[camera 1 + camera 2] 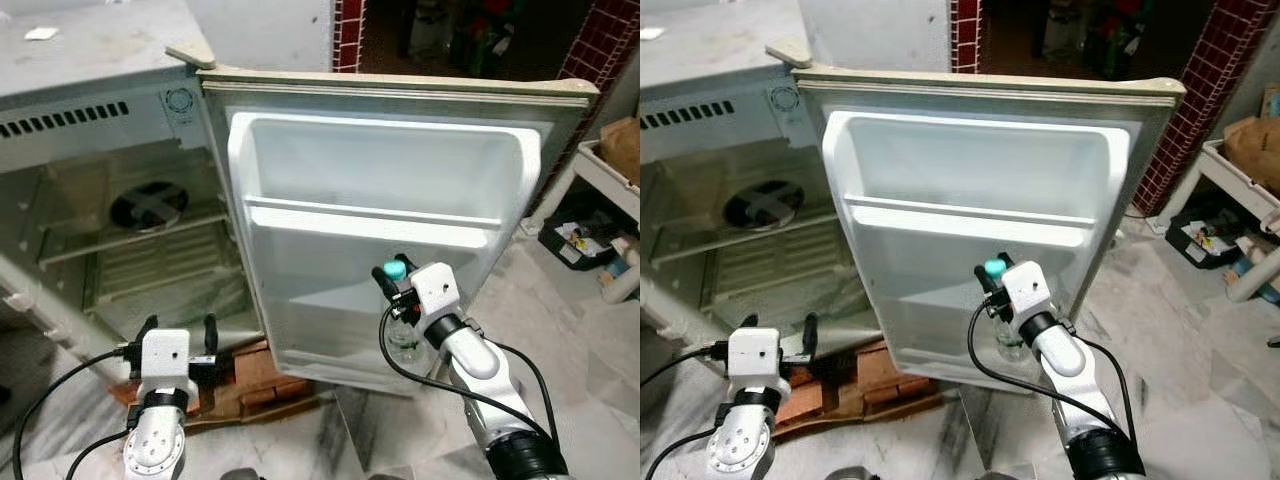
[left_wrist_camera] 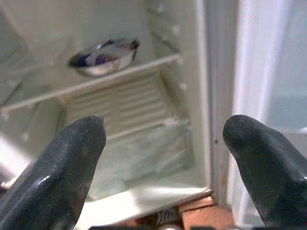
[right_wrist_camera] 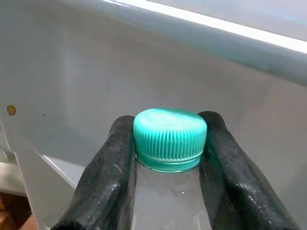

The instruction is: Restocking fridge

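A: Where is the bottle right now?

B: The right gripper [image 1: 392, 281] has it. Its two black fingers [image 3: 108, 167] are clamped on the neck of a clear bottle [image 1: 405, 340] just under the teal cap [image 3: 170, 132], and the bottle hangs upright in front of the lower part of the open fridge door [image 1: 380, 150], on the right of the scene.

A: Is it resting on a door shelf?

B: I can't tell. The bottle's base sits low against the inner door liner, below the door rail [image 1: 370, 215], but whether it touches the bottom ledge is unclear.

A: And the other arm?

B: The left gripper [image 1: 180, 335] is low on the near left, fingers [image 2: 62, 167] spread wide apart and holding nothing, pointing into the fridge cabinet [image 1: 90, 110].

A: Anything inside the cabinet?

B: A metal bowl [image 2: 103, 57] with something dark in it sits on the clear shelf [image 1: 150, 235], far left. Below that is a ribbed tray. Red bricks [image 1: 265, 375] lie on the floor under the door's hinge side, and a white rack [image 1: 610, 175] stands at the far right.
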Robot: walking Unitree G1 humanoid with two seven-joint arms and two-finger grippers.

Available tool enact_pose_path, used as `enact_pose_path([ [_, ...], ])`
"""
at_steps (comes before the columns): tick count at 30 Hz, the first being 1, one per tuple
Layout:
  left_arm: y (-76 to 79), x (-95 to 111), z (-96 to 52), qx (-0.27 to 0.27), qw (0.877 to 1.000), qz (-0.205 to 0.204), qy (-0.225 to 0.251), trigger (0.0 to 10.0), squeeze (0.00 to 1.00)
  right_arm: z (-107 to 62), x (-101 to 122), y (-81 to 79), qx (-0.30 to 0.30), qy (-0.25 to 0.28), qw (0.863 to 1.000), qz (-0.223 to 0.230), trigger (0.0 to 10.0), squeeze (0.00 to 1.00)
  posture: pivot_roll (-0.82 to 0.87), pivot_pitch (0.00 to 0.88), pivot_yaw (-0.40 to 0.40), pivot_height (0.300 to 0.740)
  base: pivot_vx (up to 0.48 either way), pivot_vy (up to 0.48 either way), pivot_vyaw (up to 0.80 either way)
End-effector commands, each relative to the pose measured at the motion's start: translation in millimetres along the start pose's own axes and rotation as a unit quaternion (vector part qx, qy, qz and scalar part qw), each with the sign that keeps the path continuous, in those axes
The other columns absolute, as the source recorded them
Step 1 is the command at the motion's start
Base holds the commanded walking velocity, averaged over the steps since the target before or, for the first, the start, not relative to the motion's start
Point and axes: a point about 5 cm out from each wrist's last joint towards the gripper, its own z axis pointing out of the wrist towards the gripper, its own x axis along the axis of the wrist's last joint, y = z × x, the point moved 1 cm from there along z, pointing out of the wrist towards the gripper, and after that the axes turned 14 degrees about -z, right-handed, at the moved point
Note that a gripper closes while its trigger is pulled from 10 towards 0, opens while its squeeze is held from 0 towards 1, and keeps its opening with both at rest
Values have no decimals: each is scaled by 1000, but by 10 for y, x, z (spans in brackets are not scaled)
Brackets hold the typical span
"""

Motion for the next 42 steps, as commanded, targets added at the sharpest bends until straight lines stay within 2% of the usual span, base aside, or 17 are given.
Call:
enact_pose_path([
  [1,-29,66,-1,6,1000,-1,15,10000,0,51,142,55,-9,34,999,1,10000,0,13,53,8,740,0,0,0],
  [8,-41,78,-5,11,1000,-4,19,10000,0,58,134,17,-7,33,999,4,10000,0,15,55,9,740,0,0,0],
  [13,-96,130,15,37,999,6,30,10000,0,54,115,17,-5,29,1000,4,10000,0,15,55,11,710,0,0,0],
  [25,-55,131,38,36,999,10,26,10000,0,67,134,21,-4,35,999,0,10000,0,11,55,11,646,0,0,0],
  [42,-16,99,39,24,999,20,20,10000,0,126,159,38,-4,36,999,-5,10000,0,14,53,3,646,0,0,0],
])
